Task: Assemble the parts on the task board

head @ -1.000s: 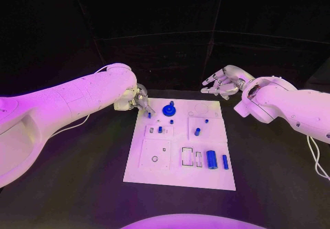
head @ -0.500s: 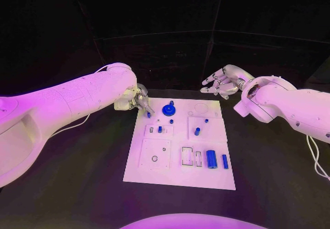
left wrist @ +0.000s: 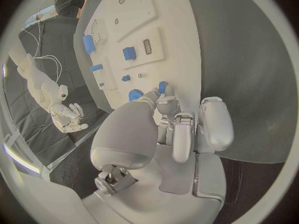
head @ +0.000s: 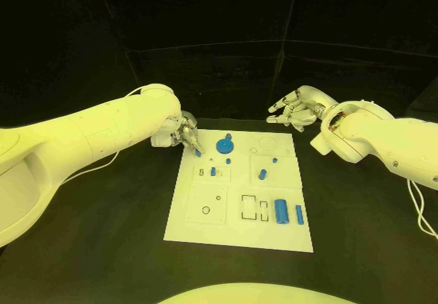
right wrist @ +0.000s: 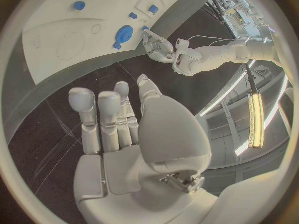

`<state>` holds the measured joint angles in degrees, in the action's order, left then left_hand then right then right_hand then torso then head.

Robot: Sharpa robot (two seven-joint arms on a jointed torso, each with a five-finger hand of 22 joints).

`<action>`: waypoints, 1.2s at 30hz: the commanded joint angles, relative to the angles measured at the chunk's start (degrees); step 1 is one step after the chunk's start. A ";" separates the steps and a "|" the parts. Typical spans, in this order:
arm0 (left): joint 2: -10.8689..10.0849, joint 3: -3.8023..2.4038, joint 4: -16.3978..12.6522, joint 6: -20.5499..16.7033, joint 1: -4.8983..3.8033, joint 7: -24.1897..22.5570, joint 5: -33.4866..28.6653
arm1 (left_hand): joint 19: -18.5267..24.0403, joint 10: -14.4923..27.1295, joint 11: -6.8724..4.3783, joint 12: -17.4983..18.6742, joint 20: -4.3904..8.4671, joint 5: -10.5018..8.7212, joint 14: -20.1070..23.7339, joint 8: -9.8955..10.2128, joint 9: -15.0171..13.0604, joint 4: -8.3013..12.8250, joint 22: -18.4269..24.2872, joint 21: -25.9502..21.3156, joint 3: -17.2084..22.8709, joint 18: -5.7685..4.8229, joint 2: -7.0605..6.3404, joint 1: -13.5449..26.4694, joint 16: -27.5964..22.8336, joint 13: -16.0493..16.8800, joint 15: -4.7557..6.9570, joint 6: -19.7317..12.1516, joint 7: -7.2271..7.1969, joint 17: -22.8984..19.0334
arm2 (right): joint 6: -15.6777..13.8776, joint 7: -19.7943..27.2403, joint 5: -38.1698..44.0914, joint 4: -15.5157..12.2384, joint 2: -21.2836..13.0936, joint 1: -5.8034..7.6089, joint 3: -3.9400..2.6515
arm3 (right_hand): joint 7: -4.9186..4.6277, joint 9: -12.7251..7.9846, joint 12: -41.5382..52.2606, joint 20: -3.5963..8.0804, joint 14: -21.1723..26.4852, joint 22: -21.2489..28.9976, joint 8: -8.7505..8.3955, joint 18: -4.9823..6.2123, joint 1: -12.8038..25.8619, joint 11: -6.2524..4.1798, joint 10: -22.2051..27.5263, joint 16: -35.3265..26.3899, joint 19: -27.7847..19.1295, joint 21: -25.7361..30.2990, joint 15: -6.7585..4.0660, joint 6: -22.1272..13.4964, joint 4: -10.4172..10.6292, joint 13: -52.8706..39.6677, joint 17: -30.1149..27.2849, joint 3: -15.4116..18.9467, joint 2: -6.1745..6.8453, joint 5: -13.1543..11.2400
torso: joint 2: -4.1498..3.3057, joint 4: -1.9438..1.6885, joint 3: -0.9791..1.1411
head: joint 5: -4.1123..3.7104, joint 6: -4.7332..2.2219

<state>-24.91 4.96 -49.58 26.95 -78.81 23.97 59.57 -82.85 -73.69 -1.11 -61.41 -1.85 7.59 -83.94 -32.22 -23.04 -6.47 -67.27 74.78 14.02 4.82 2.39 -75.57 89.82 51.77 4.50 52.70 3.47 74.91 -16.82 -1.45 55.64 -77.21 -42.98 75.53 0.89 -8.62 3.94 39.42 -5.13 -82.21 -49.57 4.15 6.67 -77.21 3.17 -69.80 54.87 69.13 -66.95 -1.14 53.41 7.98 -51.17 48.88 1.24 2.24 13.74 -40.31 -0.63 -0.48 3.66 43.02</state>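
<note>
smooth matt white task board (head: 239,223), black cloth table (head: 119,234).

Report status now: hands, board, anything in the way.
Left hand pinching a small blue part at the board's far left corner. Right hand open, off the board's far right end. Nothing in the way.

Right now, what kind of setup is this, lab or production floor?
Most likely a lab test cell: a white task board with small blue parts on a black table, dark curtains behind, the left hand at the board's far corner and the right hand raised beyond it.
</note>
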 commanded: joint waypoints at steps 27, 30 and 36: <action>-12.86 0.02 -21.03 -15.21 0.46 -2.18 -2.94 | -0.51 -1.80 0.00 -0.10 0.06 3.92 -6.06 -2.45 -1.84 10.37 -0.59 -0.10 15.56 -0.19 -4.28 4.86 0.18 0.13 -0.06 -0.05 -0.17 15.09 | 0.12 0.89 0.14 0.48 -0.34 0.09 -0.05 | -0.04 -0.02 -0.17 -0.02 -0.48 0.06 -0.14 1.03 -0.11 0.22 0.23 -0.31 0.47 0.28 0.05 -0.48 -0.07 0.01 0.05 0.12 -0.16 0.44 | 0.54 -0.52 0.04 | 0.37 0.10; -13.94 0.04 -22.79 -16.44 1.12 -2.31 -2.31 | -0.56 -1.88 -0.02 -0.09 0.07 3.95 -6.06 -2.53 -1.90 10.44 -0.70 -0.03 15.73 -0.21 -4.35 4.96 0.18 0.11 -0.05 -0.02 -0.19 15.09 | 0.09 1.02 0.14 0.59 -0.32 0.08 -0.05 | -0.05 -0.02 -0.22 -0.02 -0.47 0.12 -0.14 1.04 -0.11 0.23 0.26 -0.38 0.45 0.32 0.05 -0.49 -0.06 0.04 -0.02 0.12 -0.17 0.45 | 0.52 -0.50 -0.03 | 0.34 0.26; -14.98 0.10 -25.20 -18.12 2.61 -3.17 0.94 | -0.67 -1.95 -0.06 0.00 0.10 4.00 -6.06 -2.65 -1.98 10.57 -0.95 0.15 16.01 -0.26 -4.51 5.08 0.18 0.00 -0.02 0.04 -0.24 15.09 | 0.13 1.14 0.14 0.77 -0.26 0.07 -0.04 | -0.05 -0.02 -0.28 -0.02 -0.46 0.21 -0.14 1.05 -0.11 0.23 0.29 -0.47 0.41 0.37 0.05 -0.49 -0.04 0.09 -0.10 0.13 -0.18 0.48 | 0.48 -0.39 0.17 | 0.68 0.36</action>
<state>-39.79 5.10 -74.31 11.52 -76.27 22.66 58.19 -83.05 -75.17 -1.14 -61.40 -1.65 11.35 -83.94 -34.63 -25.05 -3.78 -68.17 74.56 21.87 4.82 -2.36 -70.78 89.82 51.84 4.49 52.73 3.50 74.91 -16.82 -1.04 55.65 -76.42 -43.29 75.51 0.89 -8.62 3.94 39.42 -5.13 -82.21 -49.42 4.15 6.67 -77.21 3.17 -69.81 54.58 69.13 -66.95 -1.14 53.41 7.98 -51.17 48.87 1.24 2.24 13.98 -39.81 -1.11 -0.42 4.22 43.32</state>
